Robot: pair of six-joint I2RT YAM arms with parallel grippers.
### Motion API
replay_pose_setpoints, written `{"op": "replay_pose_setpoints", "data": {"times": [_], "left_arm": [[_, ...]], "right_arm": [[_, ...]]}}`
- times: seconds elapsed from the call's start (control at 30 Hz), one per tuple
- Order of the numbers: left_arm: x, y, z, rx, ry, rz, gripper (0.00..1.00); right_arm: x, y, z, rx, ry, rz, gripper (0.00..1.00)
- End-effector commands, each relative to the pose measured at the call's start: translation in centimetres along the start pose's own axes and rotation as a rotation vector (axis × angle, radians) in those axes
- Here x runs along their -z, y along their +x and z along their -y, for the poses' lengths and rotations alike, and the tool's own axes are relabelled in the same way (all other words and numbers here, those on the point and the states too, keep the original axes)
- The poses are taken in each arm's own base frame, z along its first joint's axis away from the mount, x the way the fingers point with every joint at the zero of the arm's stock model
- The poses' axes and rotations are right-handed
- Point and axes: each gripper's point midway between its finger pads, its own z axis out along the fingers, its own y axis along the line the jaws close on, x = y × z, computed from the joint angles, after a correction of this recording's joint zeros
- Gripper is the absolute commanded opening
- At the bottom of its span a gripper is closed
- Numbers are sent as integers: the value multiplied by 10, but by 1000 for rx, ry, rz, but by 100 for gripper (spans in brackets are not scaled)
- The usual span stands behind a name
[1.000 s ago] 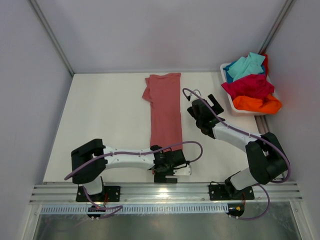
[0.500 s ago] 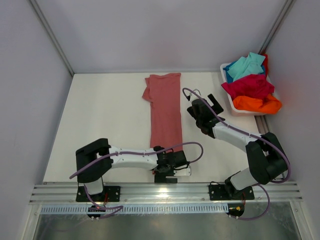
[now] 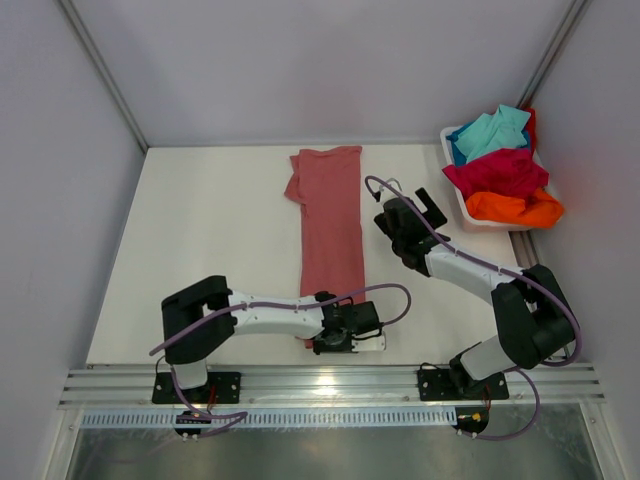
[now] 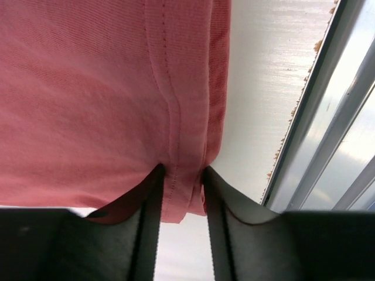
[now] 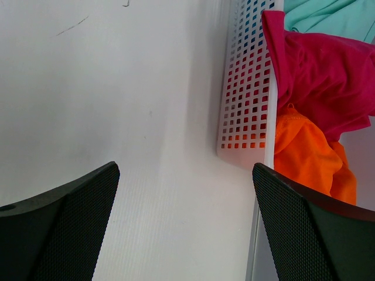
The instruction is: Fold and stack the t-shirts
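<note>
"The white table [image 3: 200, 230] lay between pale walls. Where was the salmon-pink t-shirt [image 3: 330, 220]?"

"Spread flat in a long strip, with its near hem clamped between the fingers of the left gripper [image 4: 181, 175]."

"And the right gripper [image 5: 184, 170]?"

"Fingers wide apart, holding nothing. Just beyond its right finger stood the white tub [image 5: 243, 88], holding the crimson tee [image 5: 328, 76], orange tee [image 5: 304, 158] and turquoise tee [image 5: 328, 17]."

White perforated tub [image 5: 243, 111] stands ahead and to the right of the right gripper [image 5: 184, 170], near but not touching. Cream table top [image 3: 200, 230] lies under that gripper. Aluminium rail [image 4: 328, 117] runs along the table edge, near the left gripper [image 4: 180, 171] on its right. Grey walls [image 3: 300, 70] stand beyond.
</note>
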Motion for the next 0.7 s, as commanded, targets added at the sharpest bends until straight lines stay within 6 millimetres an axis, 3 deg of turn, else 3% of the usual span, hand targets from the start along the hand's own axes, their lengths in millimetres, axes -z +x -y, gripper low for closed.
{"op": "replay_pose_setpoints", "data": {"times": [0.0, 0.07, 0.17, 0.47, 0.67], "left_arm": [[-4, -4, 1, -2, 6, -8, 33], [-3, -5, 1, -2, 7, -8, 18], [-1, -6, 0, -10, 9, -8, 10], [25, -19, -17, -32, -53, 36, 10], [52, -29, -46, 8, -102, 98, 12]], "right_arm": [[5, -23, 15, -81, 30, 60, 99], [6, -23, 16, -82, 33, 59, 99], [6, -24, 20, -90, 45, 62, 99], [5, -21, 33, -138, 92, 57, 99], [4, -18, 45, -160, 144, 41, 99]]}}
